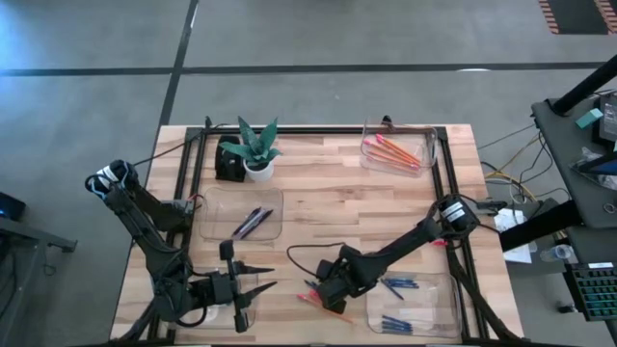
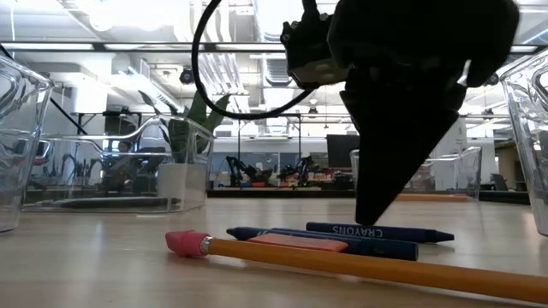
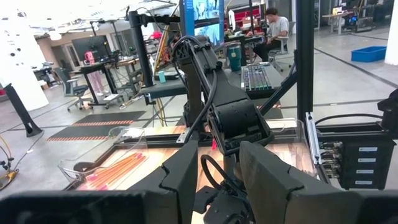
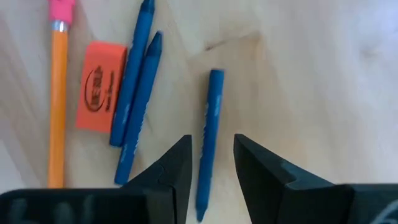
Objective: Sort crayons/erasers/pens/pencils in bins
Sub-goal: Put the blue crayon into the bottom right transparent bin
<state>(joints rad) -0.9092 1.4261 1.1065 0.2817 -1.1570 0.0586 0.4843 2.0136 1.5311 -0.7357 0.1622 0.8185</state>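
While the right gripper (image 4: 211, 174) hangs with fingers apart astride a short blue wax crayon (image 4: 208, 137) lying on the wooden table (image 4: 323, 74), it should be lowered straight, then closed gently.

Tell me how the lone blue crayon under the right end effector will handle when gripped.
The lone blue crayon looks round and slim, so it may roll if nudged sideways. It lies flat on the table, leaving little to grab. Probably light and stiff, perhaps brittle.

Bright even overhead lighting, ceiling strip lights (image 2: 128, 17) blown out in low view, pale wooden desk (image 1: 328, 207) softly shadowed, dark backlit right gripper (image 2: 377, 214), right wrist view blurred.
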